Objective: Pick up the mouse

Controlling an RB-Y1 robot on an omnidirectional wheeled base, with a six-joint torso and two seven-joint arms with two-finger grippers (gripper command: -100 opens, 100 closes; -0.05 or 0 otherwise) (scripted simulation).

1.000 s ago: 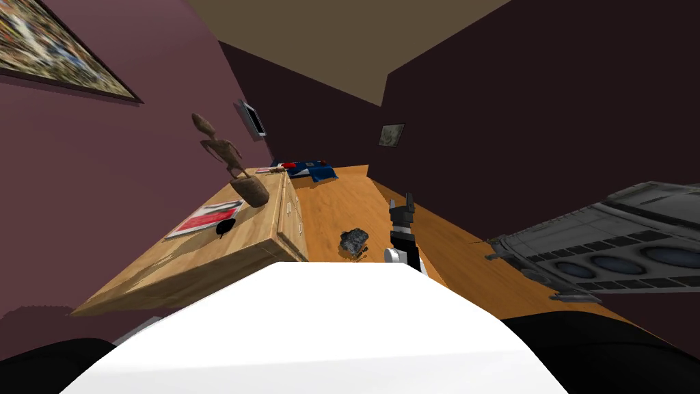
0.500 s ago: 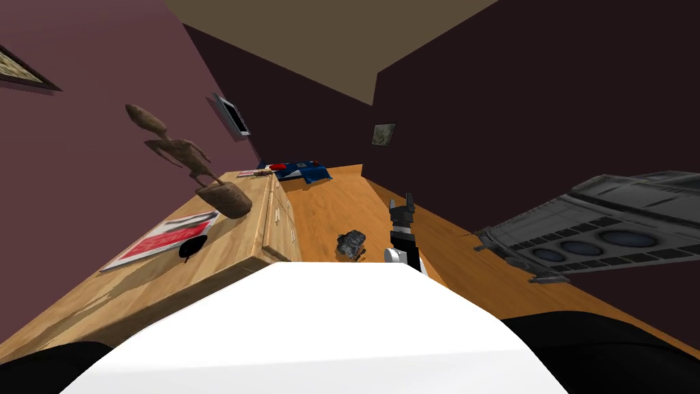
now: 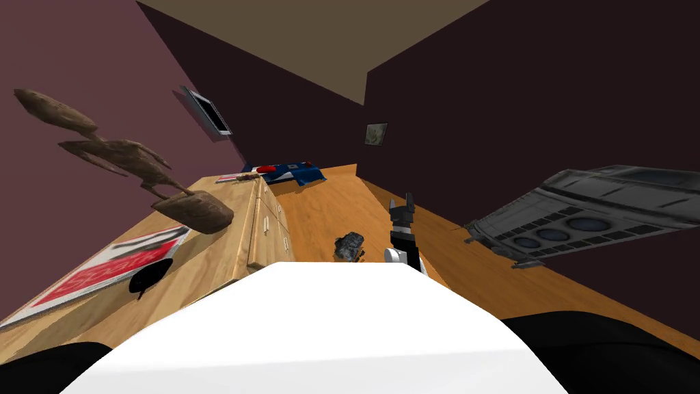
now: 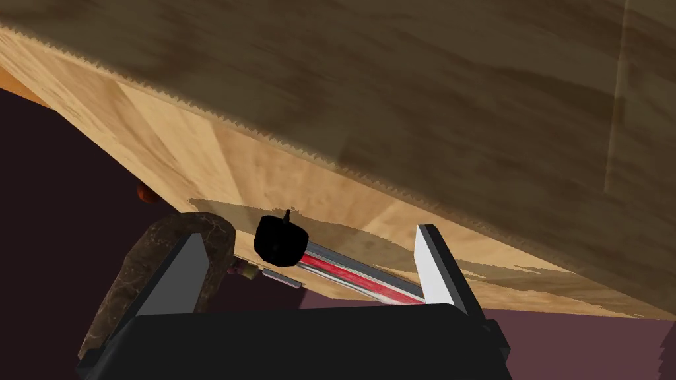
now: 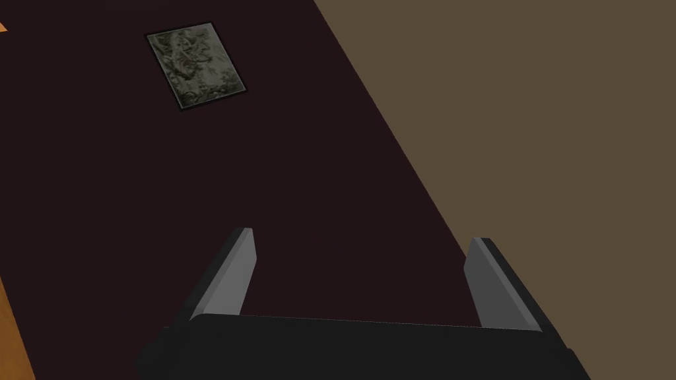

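The mouse (image 3: 150, 276) is small and black. It lies on top of a light wooden dresser (image 3: 225, 226) to my left, at the near edge of a red and white magazine (image 3: 102, 268). In the left wrist view the mouse (image 4: 280, 241) sits some way beyond my left gripper (image 4: 310, 234), in line with the gap between its open, empty fingers. The magazine (image 4: 356, 274) lies beside it. My right gripper (image 3: 401, 200) is held up in front of my chest, over the wooden floor. In its own wrist view the right gripper (image 5: 362, 235) is open and empty.
A brown carved figure (image 3: 164, 185) stands on the dresser just beyond the mouse, and its base (image 4: 165, 244) is close to my left fingers. A dark lump (image 3: 351, 244) lies on the floor ahead. A grey ship-like model (image 3: 588, 212) is at the right. Blue bedding (image 3: 287, 171) lies far back.
My view has shifted: the dresser, figure, magazine and mouse have slid left and grown nearer. The right gripper holds the same place in front of my chest.
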